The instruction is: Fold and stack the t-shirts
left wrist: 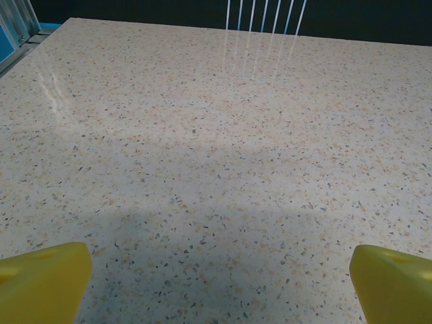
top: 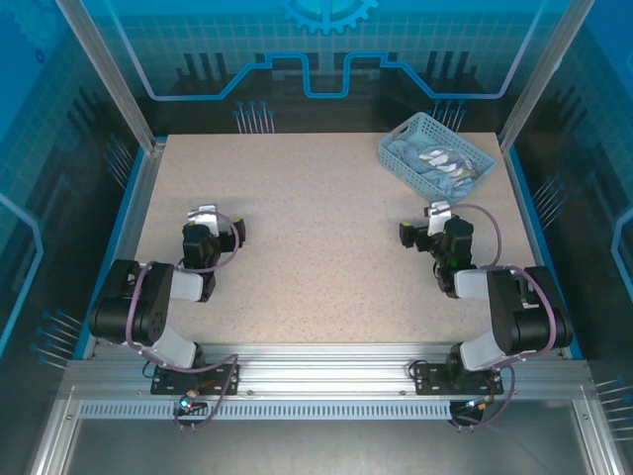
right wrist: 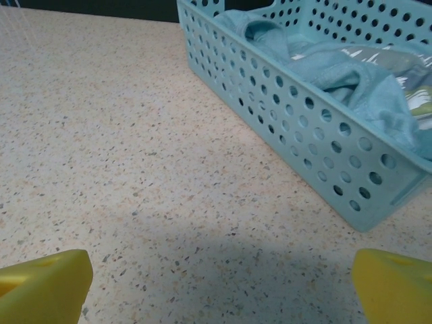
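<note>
Right gripper [right wrist: 219, 273] wide apart, t-shirts [right wrist: 351, 81] bunched in basket [right wrist: 283, 118] just ahead-right; left gripper [left wrist: 219, 273] likewise apart.

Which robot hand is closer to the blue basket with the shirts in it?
Right. The right gripper sits just on the near side of the basket holding the t-shirts, at the far right corner. The left gripper is far off, on the left side of the table.

Arms folded low, left tool [top: 205, 213] and right tool [top: 439, 211] spread wide (both empty).
</note>
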### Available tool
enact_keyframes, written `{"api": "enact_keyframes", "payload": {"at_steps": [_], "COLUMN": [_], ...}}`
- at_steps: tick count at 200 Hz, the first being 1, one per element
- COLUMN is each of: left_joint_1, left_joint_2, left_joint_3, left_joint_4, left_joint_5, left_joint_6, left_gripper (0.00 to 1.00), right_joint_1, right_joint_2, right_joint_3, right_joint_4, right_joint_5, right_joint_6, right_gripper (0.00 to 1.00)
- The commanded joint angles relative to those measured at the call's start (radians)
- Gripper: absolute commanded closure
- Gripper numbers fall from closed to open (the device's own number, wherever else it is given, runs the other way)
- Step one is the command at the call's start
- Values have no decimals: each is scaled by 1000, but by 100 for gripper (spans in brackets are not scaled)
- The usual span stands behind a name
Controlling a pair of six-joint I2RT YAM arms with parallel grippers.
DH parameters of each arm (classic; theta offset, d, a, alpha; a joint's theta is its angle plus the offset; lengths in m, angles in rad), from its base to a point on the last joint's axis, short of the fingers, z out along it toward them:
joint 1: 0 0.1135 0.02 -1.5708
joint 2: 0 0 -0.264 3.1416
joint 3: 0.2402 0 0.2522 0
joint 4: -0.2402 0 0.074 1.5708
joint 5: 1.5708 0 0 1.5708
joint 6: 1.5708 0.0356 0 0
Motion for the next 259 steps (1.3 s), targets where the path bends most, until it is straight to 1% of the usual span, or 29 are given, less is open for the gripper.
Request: {"api": "enact_keyframes", "payload": {"at_steps": [1, 18, 33, 44, 56, 64, 69, 74, 77, 80, 86, 89, 92, 98, 102, 110, 111, 114, 120, 126, 137, 150, 164, 180, 198, 211, 227, 247, 259], "left_joint_1": [2, -11, -42, -67, -87, -103, -107, -106, -106, -103, -101, -100, -98, -85, -68, -29, -26, -20, -25, -42, -79, -121, -160, -199, -242, -268, -301, -337, -348], "left_joint_2": [-21, -90, -191, -285, -376, -417, -431, -440, -447, -454, -458, -453, -441, -416, -395, -342, -332, -310, -257, -211, -139, -101, -74, -50, -45, -46, -50, -65, -75], "left_joint_3": [-13, -33, -18, 14, 57, 107, 148, 206, 252, 303, 402, 438, 468, 515, 544, 611, 620, 652, 720, 800, 906, 961, 988, 989, 960, 935, 910, 882, 871], "left_joint_4": [44, 27, -79, -187, -229, -263, -290, -362, -444, -564, -798, -866, -906, -953, -986, -1032, -1038, -1057, -1108, -1182, -1277, -1316, -1335, -1346, -1337, -1325, -1318, -1309, -1307], "left_joint_5": [-21, -64, -118, -165, -188, -223, -263, -291, -287, -277, -240, -245, -257, -254, -211, -71, -57, -13, 36, 54, 78, 94, 124, 171, 206, 241, 265, 273, 278], "left_joint_6": [-4, -2, 23, 29, 45, 47, 0, -87, -152, -221, -325, -375, -426, -547, -621, -708, -714, -726, -728, -719, -679, -646, -633, -626, -634, -649, -655, -658, -662], "left_gripper": [1, 1, 1, 1, 1, 1, 1, 1, 1, 1, 1, 1, 1, 1, 1, 1, 1, 1, 1, 1, 1, 1, 1, 1, 2, 6, 11, 13, 13], "right_joint_1": [-6, -3, 13, 38, 75, 87, 80, 68, 60, 50, 16, -11, -50, -123, -150, -162, -159, -152, -135, -117, -94, -81, -82, -92, -111, -122, -125, -127, -128], "right_joint_2": [-31, -94, -193, -305, -434, -502, -532, -561, -579, -593, -613, -616, -615, -590, -558, -486, -464, -427, -358, -292, -209, -117, 4, 103, 217, 320, 436, 522, 572], "right_joint_3": [-47, -52, -38, -9, 61, 148, 212, 282, 325, 358, 385, 388, 388, 405, 439, 548, 579, 630, 728, 810, 910, 1003, 1138, 1201, 1280, 1367, 1464, 1514, 1546], "right_joint_4": [74, 37, -64, -166, -286, -409, -511, -699, -798, -884, -920, -913, -890, -873, -909, -1050, -1099, -1163, -1278, -1370, -1451, -1534, -1657, -1664, -1662, -1694, -1730, -1701, -1699], "right_joint_5": [38, 38, 82, 137, 214, 262, 289, 320, 325, 336, 322, 276, 190, 38, -12, -2, 10, 30, 76, 125, 184, 233, 252, 210, 154, 106, 81, 49, 26], "right_joint_6": [12, 8, 5, -2, 3, 67, 166, 311, 386, 452, 533, 549, 557, 593, 622, 651, 650, 644, 632, 622, 607, 609, 627, 626, 629, 623, 617, 614, 616], "right_gripper": [0, 0, 0, 0, 0, 0, 0, 0, 0, 0, 0, 0, 0, 0, 0, 0, 0, 0, 0, 0, 0, 0, 0, 0, 10, 16, 22, 32, 34]}}
